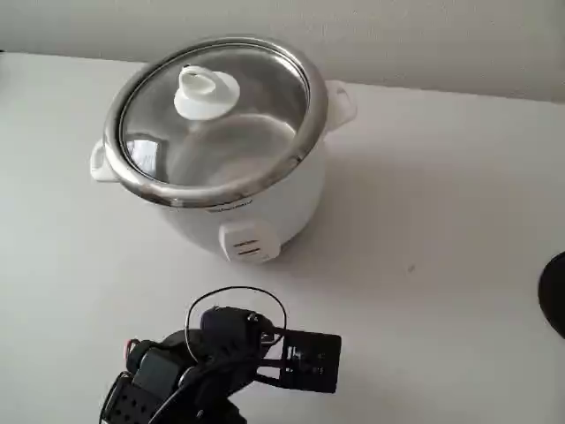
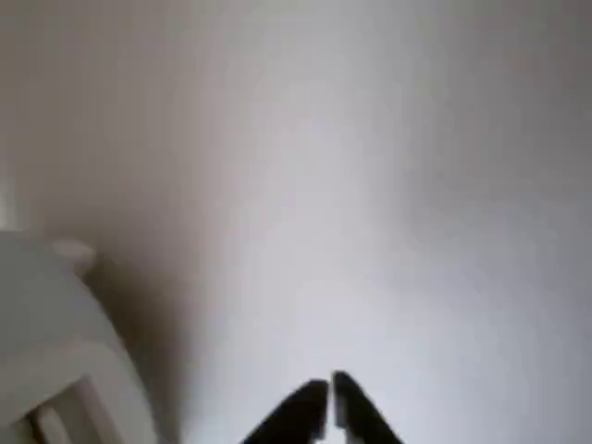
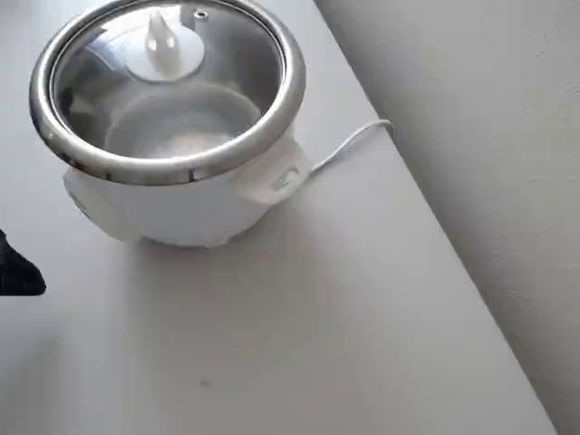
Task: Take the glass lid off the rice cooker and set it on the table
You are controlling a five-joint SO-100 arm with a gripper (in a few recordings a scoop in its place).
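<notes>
The white rice cooker (image 1: pixel 274 208) stands at the back left of the white table (image 1: pixel 441 265) in the fixed view. The glass lid (image 1: pixel 238 132) sits closed on its steel rim, white knob (image 1: pixel 206 91) upright at the centre. In the overhead view the same lid (image 3: pixel 181 100) covers the cooker (image 3: pixel 181 213). My gripper (image 1: pixel 309 360) hangs low in front of the cooker, well apart from it. In the wrist view its black fingertips (image 2: pixel 328 393) are pressed together with nothing between them, over bare table, and the cooker (image 2: pixel 46 324) is at the left edge.
A dark round object (image 1: pixel 556 296) pokes in at the right edge of the fixed view. The cooker's white cord (image 3: pixel 353 145) runs off the table edge towards the wall. Open table surface lies to the right of the cooker.
</notes>
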